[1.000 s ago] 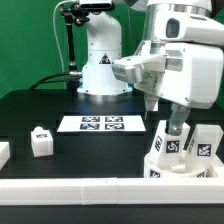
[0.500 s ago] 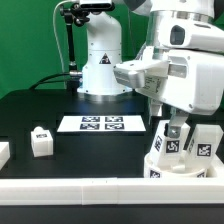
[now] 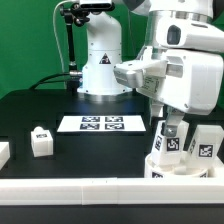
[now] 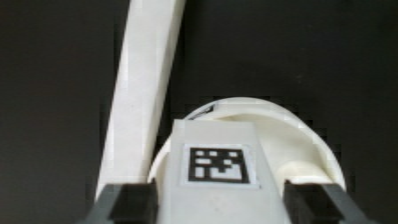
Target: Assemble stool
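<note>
Stool leg (image 3: pixel 170 142), pinched in the gripper (image 3: pixel 172 129), stands on the seat (image 3: pixel 163 168) at the table's (image 3: pixel 60 105) near corner, exterior view's right. Gripper has edged slightly downward; fitting judged unfinished.

light: bright, even — shadows: faint | white parts glare | wrist view: soft, blurred — low resolution

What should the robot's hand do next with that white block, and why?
Probably twist the leg to screw it into the seat. The gripper holds it upright right over the round seat, beside another leg standing there, so screwing it in looks like the next step.
</note>
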`<state>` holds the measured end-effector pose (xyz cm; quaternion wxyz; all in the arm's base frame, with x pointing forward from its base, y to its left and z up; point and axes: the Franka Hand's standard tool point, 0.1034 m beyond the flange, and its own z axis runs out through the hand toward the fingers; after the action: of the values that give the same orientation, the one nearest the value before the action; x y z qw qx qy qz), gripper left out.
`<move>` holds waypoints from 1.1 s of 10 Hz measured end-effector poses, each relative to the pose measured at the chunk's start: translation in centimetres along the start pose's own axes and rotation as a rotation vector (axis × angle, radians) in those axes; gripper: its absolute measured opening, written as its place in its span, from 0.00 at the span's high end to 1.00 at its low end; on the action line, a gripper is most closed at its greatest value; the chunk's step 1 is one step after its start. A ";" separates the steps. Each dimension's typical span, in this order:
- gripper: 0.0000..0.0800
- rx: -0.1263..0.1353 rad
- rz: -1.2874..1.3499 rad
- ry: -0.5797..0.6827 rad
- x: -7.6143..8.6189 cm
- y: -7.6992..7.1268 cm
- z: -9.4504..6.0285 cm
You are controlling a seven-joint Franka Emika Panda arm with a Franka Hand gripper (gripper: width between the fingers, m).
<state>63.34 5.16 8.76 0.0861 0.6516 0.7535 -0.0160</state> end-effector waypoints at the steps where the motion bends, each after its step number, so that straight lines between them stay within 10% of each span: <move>1: 0.58 0.025 0.110 -0.006 -0.1 -0.3 0.0; 4: 0.58 0.095 0.395 -0.035 -0.3 -0.7 0.1; 11: 0.58 0.097 0.901 -0.051 -0.2 -0.8 0.1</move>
<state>62.64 4.79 8.60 0.0724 0.9171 0.3910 -0.0282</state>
